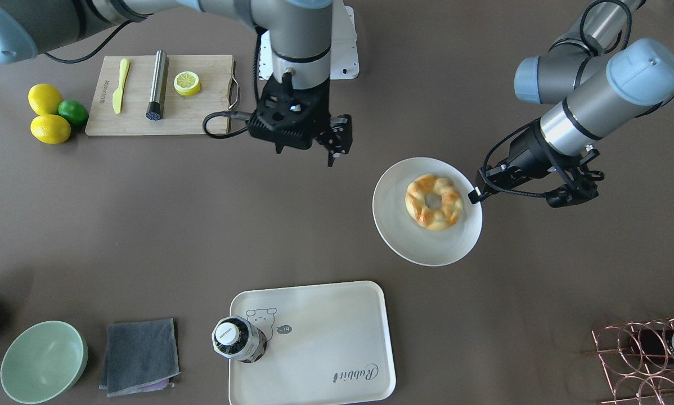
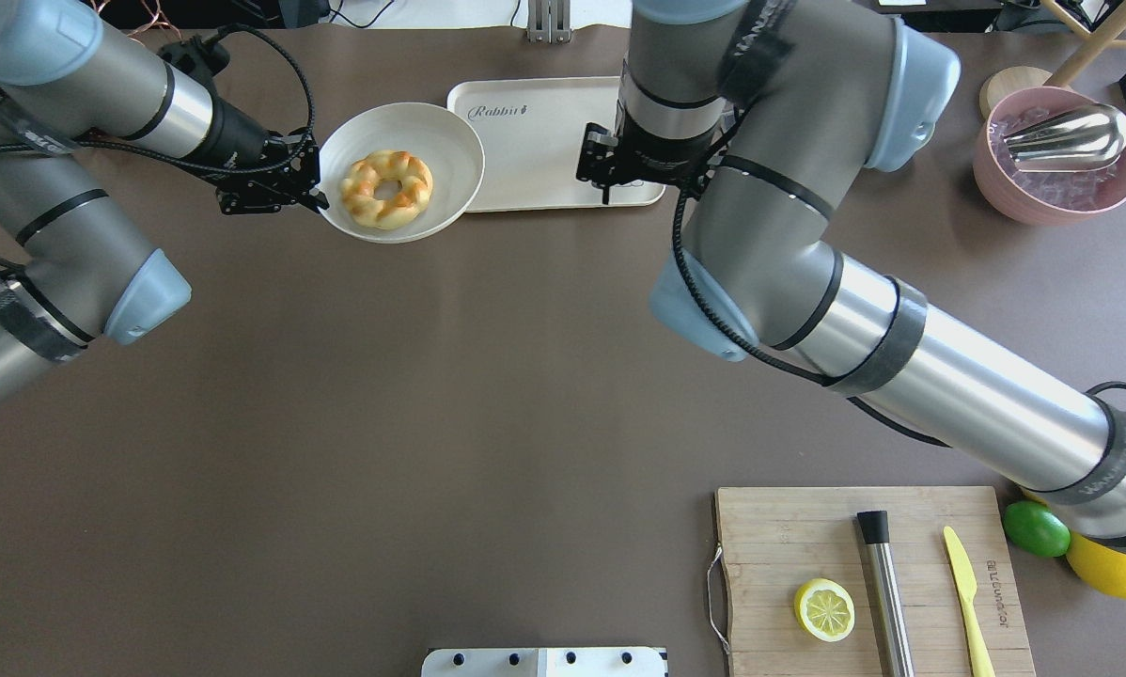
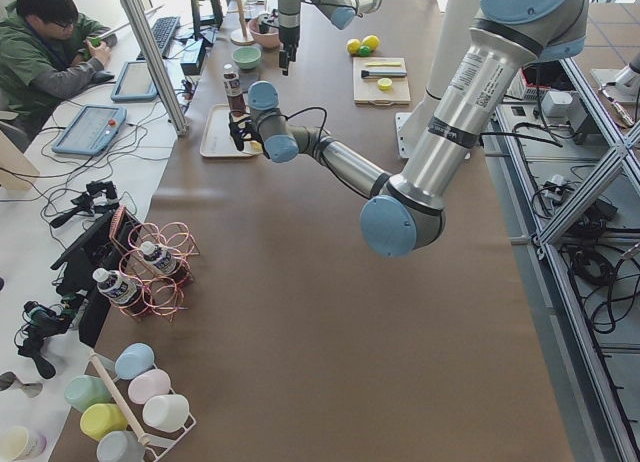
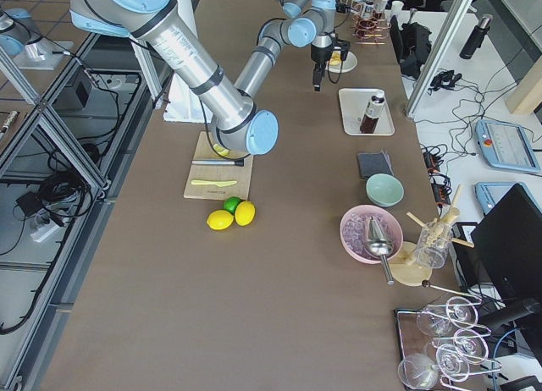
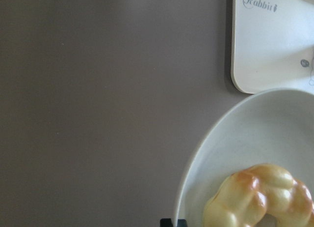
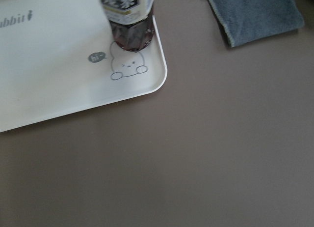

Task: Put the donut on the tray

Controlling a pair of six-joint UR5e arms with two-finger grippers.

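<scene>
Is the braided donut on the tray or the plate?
On the round off-white plate: the braided golden donut lies in it, apart from the cream rectangular tray.

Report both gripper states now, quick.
Left gripper: looks closed on the rim of the round off-white plate.
Right gripper: holds nothing; wide open.

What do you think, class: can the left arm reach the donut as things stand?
Probably yes: the left claw grips the rim of the plate, and the donut lies uncovered, nothing between them.
</scene>
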